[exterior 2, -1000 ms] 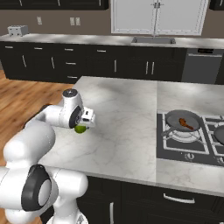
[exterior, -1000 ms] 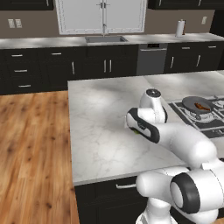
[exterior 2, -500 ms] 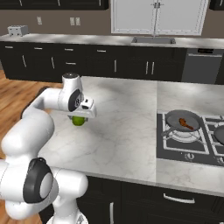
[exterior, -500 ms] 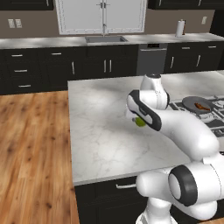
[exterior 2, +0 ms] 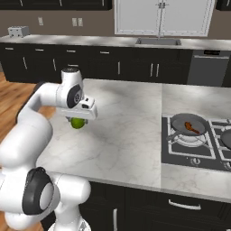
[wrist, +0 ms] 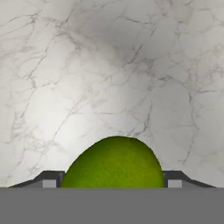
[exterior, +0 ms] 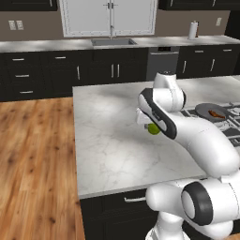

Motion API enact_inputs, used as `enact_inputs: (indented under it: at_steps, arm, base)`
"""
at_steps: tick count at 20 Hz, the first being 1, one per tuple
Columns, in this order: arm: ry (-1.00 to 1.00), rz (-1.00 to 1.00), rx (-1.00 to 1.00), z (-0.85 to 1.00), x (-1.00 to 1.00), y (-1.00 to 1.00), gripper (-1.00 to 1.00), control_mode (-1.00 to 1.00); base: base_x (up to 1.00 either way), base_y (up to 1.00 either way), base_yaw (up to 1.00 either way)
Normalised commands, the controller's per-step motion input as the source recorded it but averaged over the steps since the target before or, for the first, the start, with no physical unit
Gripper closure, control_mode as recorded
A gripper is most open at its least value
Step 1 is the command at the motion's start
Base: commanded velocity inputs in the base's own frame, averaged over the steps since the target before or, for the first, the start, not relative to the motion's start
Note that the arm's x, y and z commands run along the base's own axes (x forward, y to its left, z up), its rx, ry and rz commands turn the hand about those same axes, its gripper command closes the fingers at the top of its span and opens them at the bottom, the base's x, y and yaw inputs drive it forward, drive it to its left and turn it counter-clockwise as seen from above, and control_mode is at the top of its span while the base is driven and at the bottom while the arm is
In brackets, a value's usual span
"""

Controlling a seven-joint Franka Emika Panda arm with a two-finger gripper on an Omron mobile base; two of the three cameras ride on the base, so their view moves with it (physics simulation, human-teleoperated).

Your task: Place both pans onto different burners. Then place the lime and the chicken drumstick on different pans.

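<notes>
Lime in my grip, above the marble island.

The lime [wrist: 114, 162] sits between my two fingers [wrist: 49, 178], which are spread wide and pressed against its sides; my gripper [exterior 2: 79, 121] holds it up off the pale marble counter [exterior 2: 131, 135]. Well apart on the black cooktop [exterior 2: 198, 155], the chicken drumstick [exterior 2: 191, 127] lies in the grey pan [exterior 2: 187, 122] on a burner; a darker pan [exterior 2: 225, 137] is beside it.

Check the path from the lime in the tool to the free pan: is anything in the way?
Nothing visible blocks it. The small round green lime sits between the tool tips above bare white marble counter. The grey pan holding the orange-brown drumstick sits nearer; the darker pan lies beyond it.
</notes>
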Motion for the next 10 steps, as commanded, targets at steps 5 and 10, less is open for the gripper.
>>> enact_inputs:
  at_steps: [5, 10]
  arm:
    - [0.04, 0.0, 0.0, 0.13, -0.32, 0.0, 1.0, -1.0]
    - [0.02, 0.0, -0.01, 0.0, -0.16, 0.0, 1.0, -1.0]
  base:
    - [0.0, 0.0, 0.0]
    - [0.0, 0.0, 0.0]
